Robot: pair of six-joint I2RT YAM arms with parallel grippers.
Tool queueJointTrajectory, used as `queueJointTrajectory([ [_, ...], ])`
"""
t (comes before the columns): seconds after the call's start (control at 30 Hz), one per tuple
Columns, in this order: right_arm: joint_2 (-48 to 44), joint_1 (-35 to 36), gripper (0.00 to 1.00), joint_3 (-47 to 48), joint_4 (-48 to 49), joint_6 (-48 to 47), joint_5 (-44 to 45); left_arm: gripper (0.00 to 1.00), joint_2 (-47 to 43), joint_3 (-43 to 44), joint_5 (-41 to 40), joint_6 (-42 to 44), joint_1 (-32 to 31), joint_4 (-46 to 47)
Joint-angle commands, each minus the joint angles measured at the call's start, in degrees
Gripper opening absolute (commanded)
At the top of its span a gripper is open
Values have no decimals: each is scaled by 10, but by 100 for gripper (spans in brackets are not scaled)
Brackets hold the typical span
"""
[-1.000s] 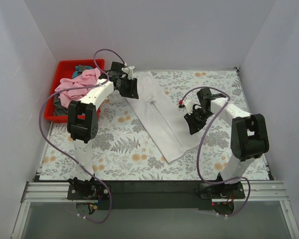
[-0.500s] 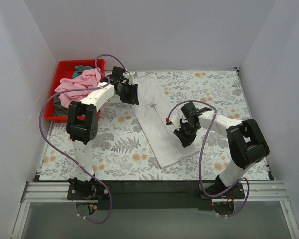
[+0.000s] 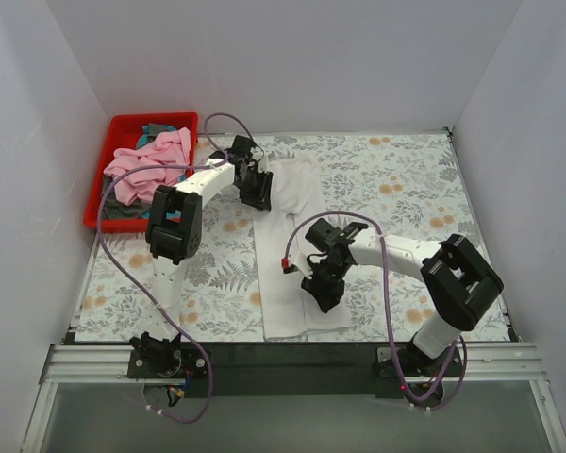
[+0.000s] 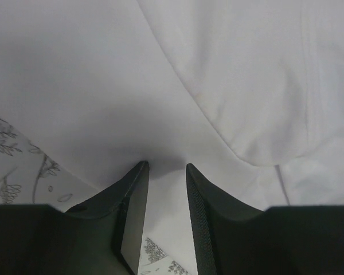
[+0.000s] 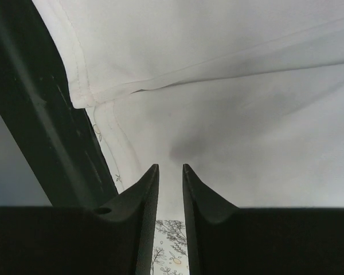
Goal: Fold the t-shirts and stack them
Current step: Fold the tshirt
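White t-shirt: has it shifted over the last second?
Yes. The white t-shirt swung from diagonal to roughly straight, its lower end dragged left and down to the near edge of the table.

I see my desk point(image 3: 406, 189) covered edge to edge in a flower-and-fern print. A white t-shirt point(image 3: 281, 283) lies flat on it as a long strip, running from under the left end effector point(image 3: 258, 193) to the right end effector point(image 3: 323, 291) and just past it to the desk's near edge. A red bin point(image 3: 123, 127) sits on the far corner, left of the left end effector.
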Motion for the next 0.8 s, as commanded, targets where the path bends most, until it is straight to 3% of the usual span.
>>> queueJointTrajectory([
  [0.0,-10,-31,30,42,-17,-5,-15,31,28,43,-13,-8,1,-7],
  [0.23,51,-186,31,181,-18,-11,3,29,94,144,-12,-16,1,12],
  [0.4,131,-241,30,329,-19,6,40,29,88,204,-33,-18,5,15],
  [0.63,237,-254,26,454,-19,65,43,31,-49,60,29,-39,11,56],
  [0.77,258,-243,21,454,-16,98,44,30,-100,-26,67,-56,11,57],
])
